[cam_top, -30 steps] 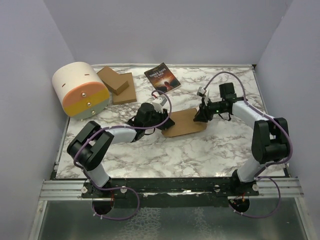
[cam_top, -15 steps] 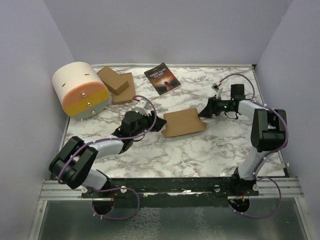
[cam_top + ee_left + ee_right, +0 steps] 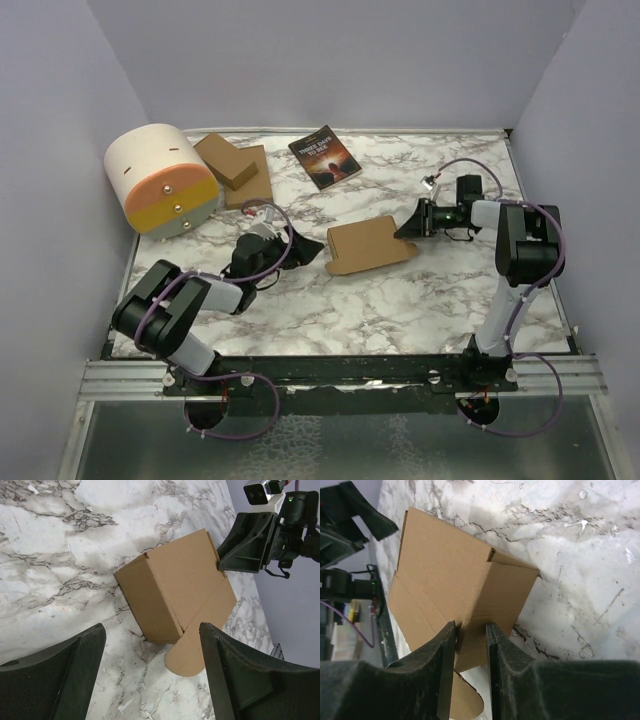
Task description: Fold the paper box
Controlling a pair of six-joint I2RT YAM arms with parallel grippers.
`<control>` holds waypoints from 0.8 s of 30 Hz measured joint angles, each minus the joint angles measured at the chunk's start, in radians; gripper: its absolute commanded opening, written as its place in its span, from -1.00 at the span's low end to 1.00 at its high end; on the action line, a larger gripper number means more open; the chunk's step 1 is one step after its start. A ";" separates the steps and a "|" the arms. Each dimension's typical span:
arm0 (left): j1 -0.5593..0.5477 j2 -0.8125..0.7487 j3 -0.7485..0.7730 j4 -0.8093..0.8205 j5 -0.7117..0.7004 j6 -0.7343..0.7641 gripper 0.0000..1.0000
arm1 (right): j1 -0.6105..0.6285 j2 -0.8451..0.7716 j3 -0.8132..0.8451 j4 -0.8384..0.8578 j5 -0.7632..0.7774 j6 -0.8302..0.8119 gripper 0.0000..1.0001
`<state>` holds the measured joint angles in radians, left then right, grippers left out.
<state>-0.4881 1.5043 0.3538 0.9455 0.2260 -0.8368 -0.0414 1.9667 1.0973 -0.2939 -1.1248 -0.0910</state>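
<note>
The paper box point(image 3: 368, 243) lies mid-table as a low brown carton. A rounded flap point(image 3: 187, 655) sticks out flat at its near-left corner. My left gripper point(image 3: 308, 246) rests just left of the box and apart from it. In the left wrist view that gripper point(image 3: 152, 629) is open wide, with nothing between its fingers. My right gripper point(image 3: 405, 228) is at the box's right end. In the right wrist view its jaws point(image 3: 470, 626) stand narrow, and a corner of the box point(image 3: 450, 565) shows in the gap. Whether they pinch it is unclear.
A cream and orange drum-shaped container point(image 3: 160, 180) stands at the back left. Beside it is a stack of flat brown cardboard point(image 3: 235, 168). A dark-covered book point(image 3: 324, 155) lies at the back centre. Lilac walls enclose the table on three sides.
My left gripper has let go, opened wide and pulled back to the left. The right gripper opened, drew away to the right, then narrowed again at the box's right end.
</note>
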 measured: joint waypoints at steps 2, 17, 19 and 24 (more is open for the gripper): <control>0.000 0.039 -0.001 0.033 0.016 -0.036 0.62 | -0.019 0.019 0.002 0.001 -0.033 0.015 -0.54; -0.046 0.249 0.005 0.315 0.058 -0.229 0.98 | -0.066 0.062 0.003 0.000 -0.122 0.060 -0.55; -0.052 0.250 0.009 0.336 0.057 -0.240 0.98 | -0.067 0.065 0.003 0.000 -0.127 0.061 -0.55; -0.078 0.273 0.026 0.348 0.049 -0.262 0.98 | -0.069 0.071 0.004 0.000 -0.132 0.061 -0.55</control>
<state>-0.5663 1.7771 0.3794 1.2938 0.2749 -1.0988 -0.1108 2.0373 1.1011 -0.2935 -1.2568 -0.0296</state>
